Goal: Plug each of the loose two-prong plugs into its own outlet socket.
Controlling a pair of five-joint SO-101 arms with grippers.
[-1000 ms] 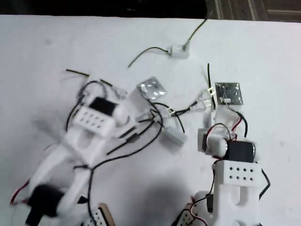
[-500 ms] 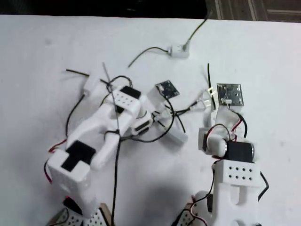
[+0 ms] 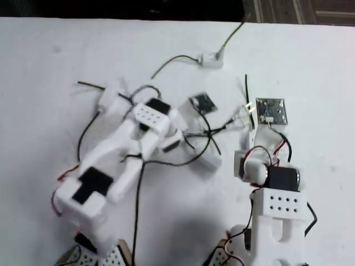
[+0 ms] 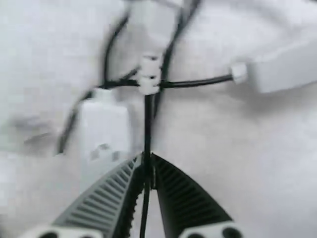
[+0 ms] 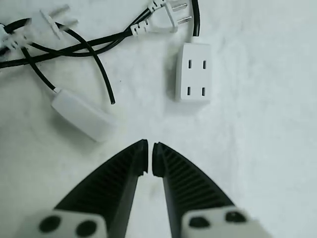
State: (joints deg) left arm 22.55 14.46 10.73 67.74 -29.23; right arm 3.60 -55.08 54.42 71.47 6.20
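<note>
White desk (image 3: 50, 50), black cords (image 5: 106, 39) tangled near its middle, four-slot outlet block (image 5: 193, 72) lying flat, two-prong plug (image 5: 166, 15) just beside it, second plug (image 5: 52, 20) nearby, plain white block (image 5: 81, 116) on a cord end, far outlet (image 3: 209, 60) well apart.
</note>
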